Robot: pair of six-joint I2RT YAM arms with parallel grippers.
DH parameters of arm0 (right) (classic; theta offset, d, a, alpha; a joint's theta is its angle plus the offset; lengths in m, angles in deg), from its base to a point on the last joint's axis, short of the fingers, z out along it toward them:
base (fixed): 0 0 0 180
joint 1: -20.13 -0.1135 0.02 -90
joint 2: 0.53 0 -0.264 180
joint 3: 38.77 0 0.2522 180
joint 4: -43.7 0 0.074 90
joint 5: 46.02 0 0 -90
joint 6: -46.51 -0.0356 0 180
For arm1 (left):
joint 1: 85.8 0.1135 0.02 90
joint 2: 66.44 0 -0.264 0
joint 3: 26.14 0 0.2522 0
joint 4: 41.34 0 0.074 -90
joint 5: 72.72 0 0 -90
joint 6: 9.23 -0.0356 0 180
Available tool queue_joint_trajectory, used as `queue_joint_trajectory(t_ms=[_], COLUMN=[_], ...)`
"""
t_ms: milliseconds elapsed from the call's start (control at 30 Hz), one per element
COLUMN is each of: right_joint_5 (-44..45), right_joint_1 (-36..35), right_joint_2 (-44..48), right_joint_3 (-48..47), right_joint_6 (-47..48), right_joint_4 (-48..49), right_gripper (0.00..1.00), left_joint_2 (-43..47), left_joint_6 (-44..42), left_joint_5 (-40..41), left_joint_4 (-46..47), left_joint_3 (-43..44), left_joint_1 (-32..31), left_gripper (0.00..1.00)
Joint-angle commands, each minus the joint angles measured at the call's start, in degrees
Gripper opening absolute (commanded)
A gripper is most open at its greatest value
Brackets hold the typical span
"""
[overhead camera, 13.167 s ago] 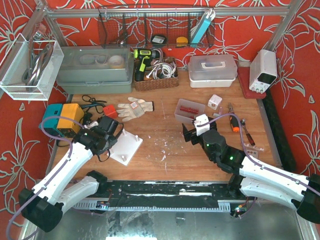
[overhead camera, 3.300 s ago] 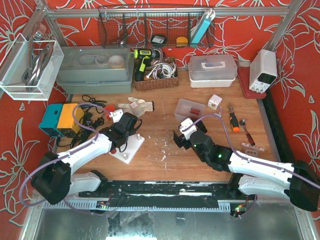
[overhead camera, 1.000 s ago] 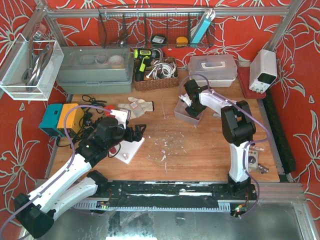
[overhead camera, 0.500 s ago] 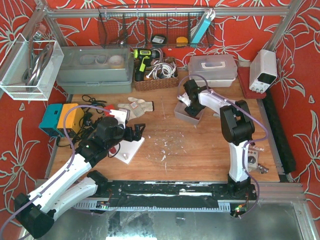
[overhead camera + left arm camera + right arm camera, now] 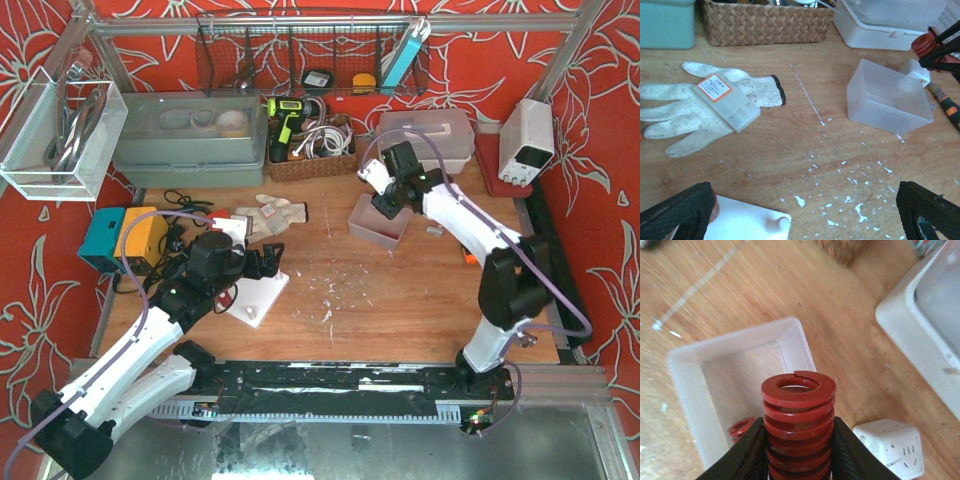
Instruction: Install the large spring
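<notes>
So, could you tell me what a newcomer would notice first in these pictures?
Probably the large red spring, held tilted in the shut right pincer just above a clear plastic bin towards the back of the table, with another red spring lying inside. Next come the loud red floral walls all round, and the left pincer standing wide open by the white plate at front left.

red coiled large spring (image 5: 798, 427), tilted, pinched
</notes>
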Motion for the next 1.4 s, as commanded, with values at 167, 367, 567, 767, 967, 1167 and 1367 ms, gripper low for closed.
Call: queue_joint_trajectory(t_ms=[167, 367, 567, 767, 967, 1167, 1367], right_joint_5=[-3.7, -5.5, -8.6, -8.5, -8.4, -6.9, -5.5], right_joint_1=[-8.5, -17.0, -21.8, -26.5, -29.9, -32.3, -33.2], right_joint_2=[16.5, 25.9, 31.4, 32.6, 32.2, 30.5, 30.5], right_joint_3=[11.5, 23.0, 33.7, 41.6, 45.6, 45.1, 45.3], right_joint_6=[-9.3, -17.5, -22.4, -23.1, -23.0, -21.9, -21.2], right_joint_4=[10.6, 21.6, 32.0, 40.1, 48.2, 48.9, 49.4], right_gripper=[0.0, 0.0, 0.0, 0.0, 0.0, 0.0, 0.0], left_joint_2=[0.8, -0.7, -2.9, -6.3, -8.8, -10.9, -12.2], left_joint_6=[3.9, 8.6, 10.2, 11.1, 12.7, 13.3, 13.7], left_joint_5=[-10.2, -18.7, -23.7, -27.5, -28.3, -29.9, -31.5], left_joint_4=[3.6, 8.2, 10.3, 11.2, 14.2, 15.2, 15.8], left_joint_3=[0.5, -0.7, -1.1, -0.8, -0.6, -0.2, -0.5], left_joint_1=[0.3, 0.3, 0.2, -1.3, -5.1, -6.9, -7.2], left_gripper=[0.81, 0.69, 0.54, 0.46, 0.5, 0.59, 0.6])
